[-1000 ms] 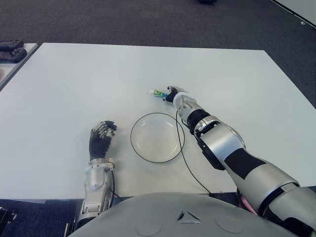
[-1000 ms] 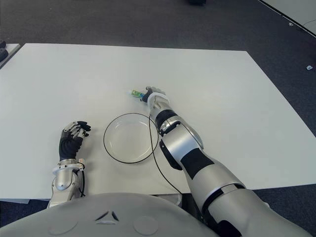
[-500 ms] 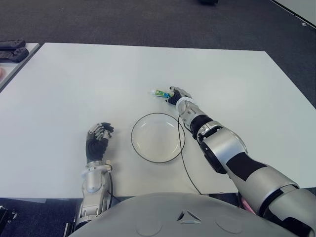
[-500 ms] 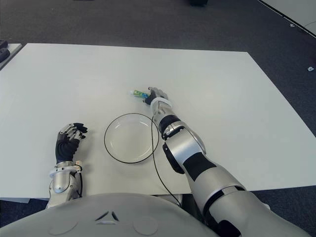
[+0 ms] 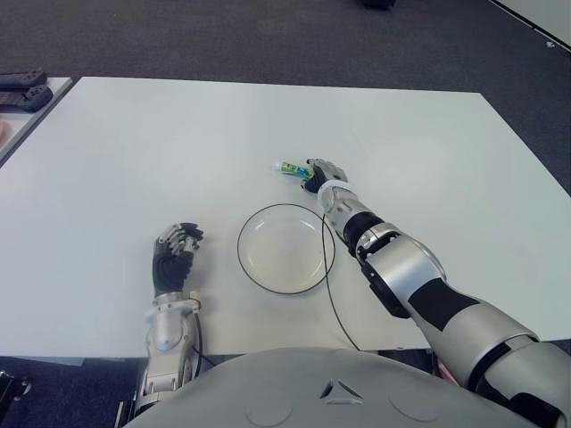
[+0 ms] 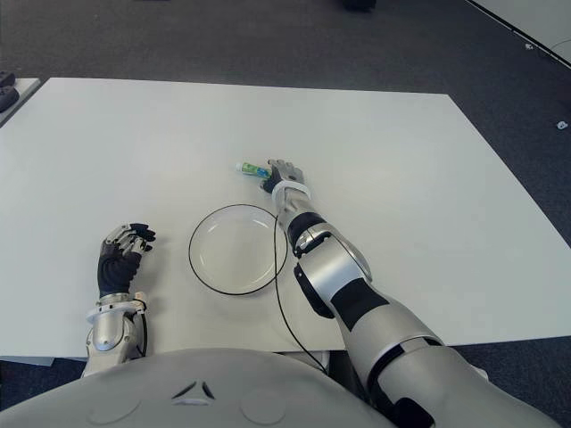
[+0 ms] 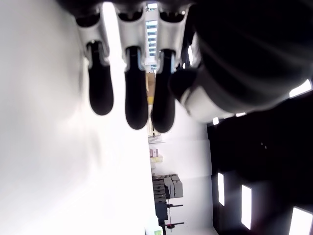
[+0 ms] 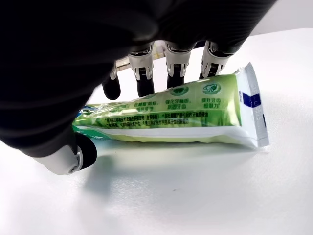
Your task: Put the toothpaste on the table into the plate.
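Right hand (image 8: 122,73) cupped over green-and-white plastic toothpaste tube (image 8: 171,115), fingers (image 8: 142,73) arched behind it, not yet clamped; tube flat on white worktop (image 5: 134,160), just beyond clear round plate (image 5: 285,248). Left hand (image 5: 174,259) curled, empty, left of plate.

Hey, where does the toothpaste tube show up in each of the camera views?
Left eye view: toothpaste tube lies on the white table, just beyond the plate, at the right hand.
Right eye view: same spot, beyond the plate's far rim.
Left wrist view: just a bit of it, at the bottom edge, near the middle.
Right wrist view: it fills the middle, lying flat under the right hand's fingers.
Shared landmark: the white table.
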`<control>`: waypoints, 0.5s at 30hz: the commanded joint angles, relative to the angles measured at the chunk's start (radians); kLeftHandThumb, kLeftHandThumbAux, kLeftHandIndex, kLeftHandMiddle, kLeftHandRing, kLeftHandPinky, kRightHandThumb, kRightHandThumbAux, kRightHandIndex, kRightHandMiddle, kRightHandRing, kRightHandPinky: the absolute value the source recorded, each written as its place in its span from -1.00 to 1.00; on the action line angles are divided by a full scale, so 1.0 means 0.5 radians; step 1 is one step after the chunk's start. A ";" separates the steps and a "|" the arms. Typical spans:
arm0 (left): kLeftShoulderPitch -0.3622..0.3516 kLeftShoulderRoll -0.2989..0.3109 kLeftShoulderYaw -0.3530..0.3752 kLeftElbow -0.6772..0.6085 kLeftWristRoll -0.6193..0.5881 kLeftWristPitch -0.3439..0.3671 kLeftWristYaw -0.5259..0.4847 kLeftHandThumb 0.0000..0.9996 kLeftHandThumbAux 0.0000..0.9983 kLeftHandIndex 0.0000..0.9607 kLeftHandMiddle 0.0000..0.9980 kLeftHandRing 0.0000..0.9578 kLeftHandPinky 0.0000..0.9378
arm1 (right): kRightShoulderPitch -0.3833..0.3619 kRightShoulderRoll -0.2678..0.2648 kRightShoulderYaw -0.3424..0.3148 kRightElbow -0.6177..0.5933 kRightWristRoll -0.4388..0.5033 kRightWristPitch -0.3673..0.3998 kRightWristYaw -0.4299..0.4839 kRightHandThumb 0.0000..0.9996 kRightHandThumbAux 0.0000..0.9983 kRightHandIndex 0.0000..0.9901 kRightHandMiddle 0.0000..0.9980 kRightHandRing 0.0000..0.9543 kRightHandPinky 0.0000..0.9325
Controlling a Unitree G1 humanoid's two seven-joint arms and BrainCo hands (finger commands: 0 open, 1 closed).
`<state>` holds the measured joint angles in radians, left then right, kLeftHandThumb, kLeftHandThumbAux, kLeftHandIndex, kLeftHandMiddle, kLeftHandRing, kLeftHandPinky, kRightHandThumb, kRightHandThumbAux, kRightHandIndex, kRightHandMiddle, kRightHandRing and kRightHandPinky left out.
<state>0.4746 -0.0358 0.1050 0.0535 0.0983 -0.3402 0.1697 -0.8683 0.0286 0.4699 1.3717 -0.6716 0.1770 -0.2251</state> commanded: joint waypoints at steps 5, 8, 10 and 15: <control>0.039 -0.025 0.005 0.047 -0.003 0.080 0.025 0.42 0.45 -0.12 -0.03 0.02 0.04 | 0.068 -0.047 0.097 0.052 -0.094 0.049 0.004 0.15 0.06 -0.78 -0.65 -0.61 -0.40; 0.035 -0.033 0.005 0.056 -0.003 0.067 0.030 0.41 0.45 -0.12 -0.02 0.02 0.04 | 0.066 -0.052 0.117 0.052 -0.112 0.047 0.006 0.17 0.06 -0.68 -0.60 -0.56 -0.36; 0.032 -0.038 0.007 0.067 -0.008 0.051 0.031 0.41 0.45 -0.12 -0.01 0.03 0.04 | 0.056 -0.058 0.133 0.052 -0.126 0.046 0.011 0.17 0.07 -0.55 -0.53 -0.52 -0.32; 0.022 -0.045 0.016 0.096 -0.019 0.010 0.030 0.41 0.45 -0.12 -0.01 0.04 0.04 | 0.031 -0.071 0.153 0.049 -0.141 0.037 0.032 0.23 0.17 -0.31 -0.29 -0.31 -0.17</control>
<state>0.4744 -0.0491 0.1084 0.0609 0.0953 -0.3567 0.1715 -0.8706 0.0123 0.5390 1.3756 -0.7400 0.1784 -0.2363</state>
